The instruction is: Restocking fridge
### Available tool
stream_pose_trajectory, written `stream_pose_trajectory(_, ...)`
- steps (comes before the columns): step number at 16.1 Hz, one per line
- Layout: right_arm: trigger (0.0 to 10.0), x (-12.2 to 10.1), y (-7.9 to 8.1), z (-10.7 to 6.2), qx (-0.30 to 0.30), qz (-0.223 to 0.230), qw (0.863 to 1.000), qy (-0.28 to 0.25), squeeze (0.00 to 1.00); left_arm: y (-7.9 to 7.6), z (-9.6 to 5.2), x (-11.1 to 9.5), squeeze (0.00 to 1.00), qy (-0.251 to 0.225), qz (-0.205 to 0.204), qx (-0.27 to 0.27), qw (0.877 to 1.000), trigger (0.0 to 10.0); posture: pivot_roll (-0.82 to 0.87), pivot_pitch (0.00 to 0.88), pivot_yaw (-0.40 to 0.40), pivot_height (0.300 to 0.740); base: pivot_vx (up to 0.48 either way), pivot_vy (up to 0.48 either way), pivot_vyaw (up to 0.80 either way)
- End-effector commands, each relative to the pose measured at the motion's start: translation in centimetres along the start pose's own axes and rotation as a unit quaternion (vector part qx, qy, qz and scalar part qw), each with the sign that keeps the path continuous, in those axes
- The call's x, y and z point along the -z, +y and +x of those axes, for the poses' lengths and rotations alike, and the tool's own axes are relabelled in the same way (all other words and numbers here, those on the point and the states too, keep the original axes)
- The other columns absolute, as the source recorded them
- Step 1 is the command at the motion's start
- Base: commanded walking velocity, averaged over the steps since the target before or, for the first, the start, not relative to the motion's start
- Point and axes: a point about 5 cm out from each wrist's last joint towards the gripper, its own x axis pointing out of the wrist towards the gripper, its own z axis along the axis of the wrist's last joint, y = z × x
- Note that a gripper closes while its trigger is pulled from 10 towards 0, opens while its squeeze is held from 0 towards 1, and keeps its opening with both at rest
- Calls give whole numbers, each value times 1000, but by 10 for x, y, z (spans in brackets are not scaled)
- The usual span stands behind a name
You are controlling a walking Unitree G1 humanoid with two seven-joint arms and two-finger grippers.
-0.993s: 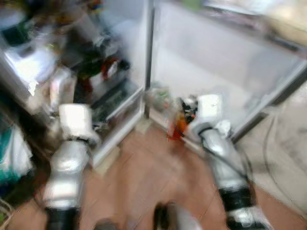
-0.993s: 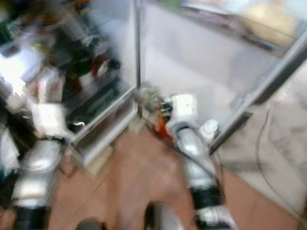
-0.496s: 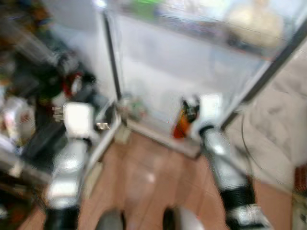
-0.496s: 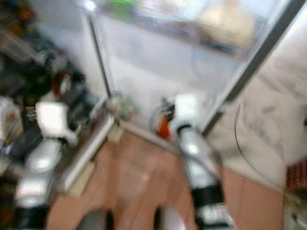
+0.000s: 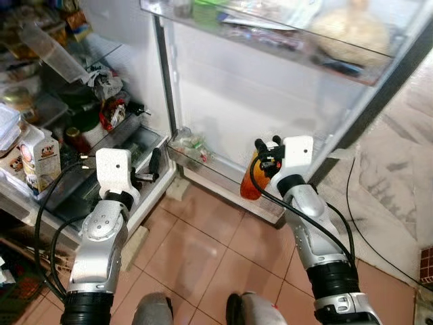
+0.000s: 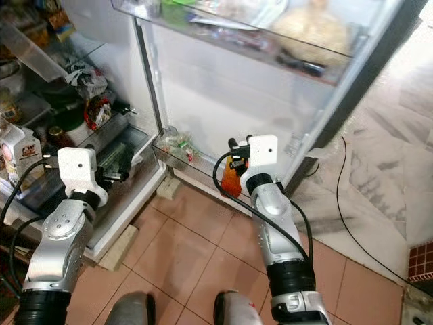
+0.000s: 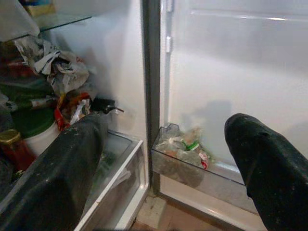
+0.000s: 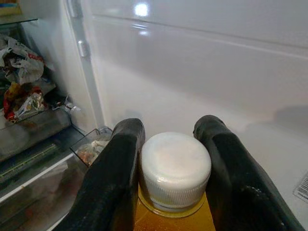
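The right gripper [image 8: 175, 163] is clamped on a bottle [image 8: 174, 211] of orange liquid, one black finger [image 8: 115, 178] on each side of its white cap [image 8: 175, 169]. In the head views the bottle [image 5: 250, 179] hangs in front of the open fridge door [image 5: 270, 101], just above the door's bottom bin [image 5: 203, 159], which holds some small wrapped packets [image 7: 185, 149] at its hinge end. The bottle is held roughly upright, cap toward the wrist, and is not resting on anything.

The left gripper [image 7: 163, 159] is held out toward the fridge's lower part with its fingers [image 7: 72, 163] wide apart and nothing between them. In the left eye view it [image 5: 150, 166] sits near the front edge of the lower drawer [image 5: 128, 152].

Inside the fridge [image 5: 61, 101], the shelves are crowded: crumpled wrappers [image 7: 53, 67], a red packet [image 5: 111, 112], a green-lidded tub [image 7: 31, 127], a jar with a gold lid [image 7: 12, 144]. A carton [image 5: 37, 152] stands on a low rack left of the robot's left arm. An upper door shelf [image 5: 270, 34] carries bags and a pale round bundle [image 5: 348, 27]. The floor [image 5: 203, 257] is terracotta tile; a black cable [image 5: 365, 217] trails over pale marble to the right.
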Motion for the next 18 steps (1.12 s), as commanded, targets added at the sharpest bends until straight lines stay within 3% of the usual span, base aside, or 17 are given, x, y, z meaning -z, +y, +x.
stream_pose_trajectory(1,10000,-7,-1,0,-3,3,1000,-17,0,0,0,3,0,10,5,-4,1000,10000,89,139,-47,740,0,0,0)
stream_pose_trajectory(8,10000,-8,1,1,-13,10,1000,-20,0,2,0,3,0,10,10,-20,1000,10000,90,143,-48,666,0,0,0)
stream_pose_trajectory(18,10000,-11,5,0,-35,11,999,-30,0,7,1,-2,0,-5,7,-37,999,10000,87,148,-46,666,62,0,0)
